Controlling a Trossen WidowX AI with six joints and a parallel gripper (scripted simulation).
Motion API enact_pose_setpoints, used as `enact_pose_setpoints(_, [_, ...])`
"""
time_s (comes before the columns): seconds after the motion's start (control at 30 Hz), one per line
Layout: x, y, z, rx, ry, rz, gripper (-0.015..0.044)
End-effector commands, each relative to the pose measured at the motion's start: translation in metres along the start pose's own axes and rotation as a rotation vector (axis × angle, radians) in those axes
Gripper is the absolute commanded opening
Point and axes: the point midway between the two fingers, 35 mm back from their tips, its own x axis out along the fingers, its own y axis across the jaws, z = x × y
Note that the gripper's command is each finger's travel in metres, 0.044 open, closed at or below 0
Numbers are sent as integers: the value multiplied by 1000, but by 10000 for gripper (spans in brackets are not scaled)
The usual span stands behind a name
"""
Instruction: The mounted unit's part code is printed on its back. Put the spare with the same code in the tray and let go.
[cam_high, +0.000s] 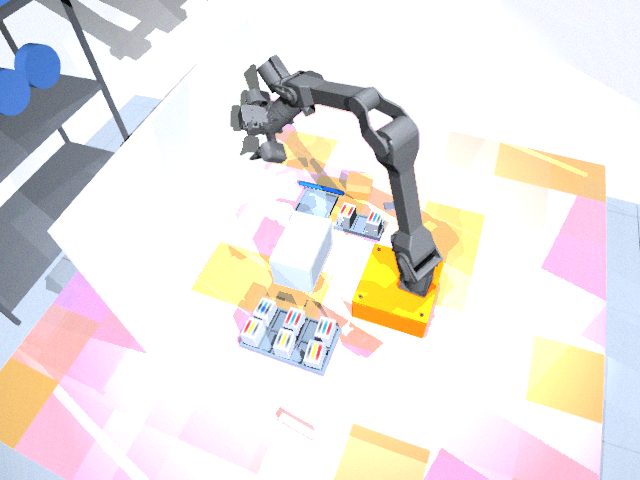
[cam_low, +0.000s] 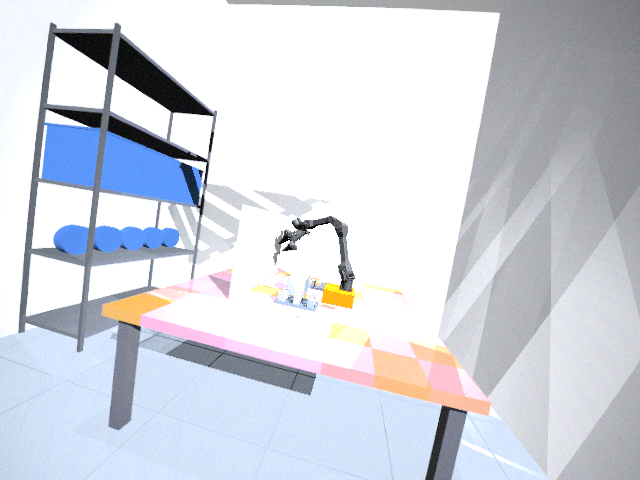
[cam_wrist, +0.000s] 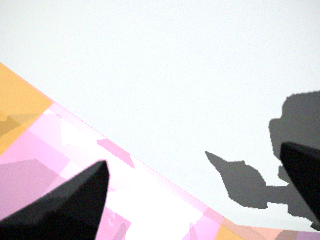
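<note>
The arm (cam_high: 398, 170) stands on its orange base (cam_high: 390, 302), the lower link rising nearly straight up to a bent elbow, from which the forearm reaches out level to the far left side of the desk (cam_high: 170, 268). The wrist turns downward at the end. The gripper (cam_high: 248, 124) hangs high above the surface with its fingers spread wide apart and nothing between them. In the wrist view both dark fingertips show at the lower corners, well apart.
</note>
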Motion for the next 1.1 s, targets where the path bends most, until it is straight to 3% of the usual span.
enact_pose_setpoints(0.0, [4, 68, 27, 414, 265, 168, 440])
enact_pose_setpoints(0.37, [-28, 165, 50, 726, 772, 186, 440])
enact_pose_setpoints(1.07, [-29, 167, 50, 729, 782, 183, 440])
